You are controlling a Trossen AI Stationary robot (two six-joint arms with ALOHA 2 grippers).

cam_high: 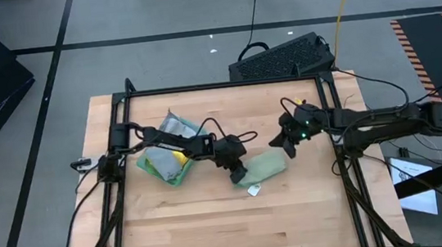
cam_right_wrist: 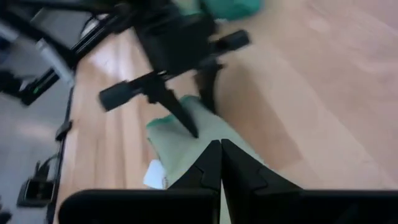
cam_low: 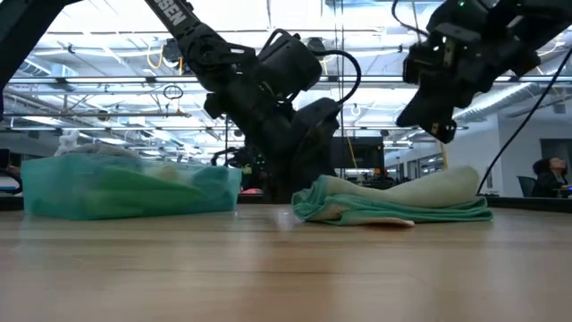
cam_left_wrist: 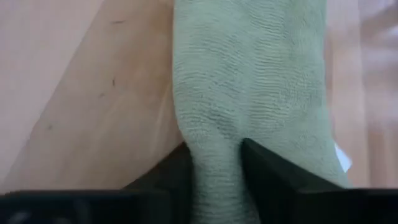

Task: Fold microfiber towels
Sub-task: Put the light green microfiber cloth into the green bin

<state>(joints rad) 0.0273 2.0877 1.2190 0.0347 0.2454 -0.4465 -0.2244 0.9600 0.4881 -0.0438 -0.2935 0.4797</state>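
Sage towel [cam_left_wrist: 249, 93] pinched in left gripper [cam_left_wrist: 217, 168] jaws; overhead, right gripper [cam_high: 282, 143] jaws closed.

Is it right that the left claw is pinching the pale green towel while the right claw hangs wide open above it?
Not quite. The right claw is shut, its fingers pressed together, as the right wrist view shows. The rest holds: the left claw is pinching the pale green towel, and the right claw hangs above it.
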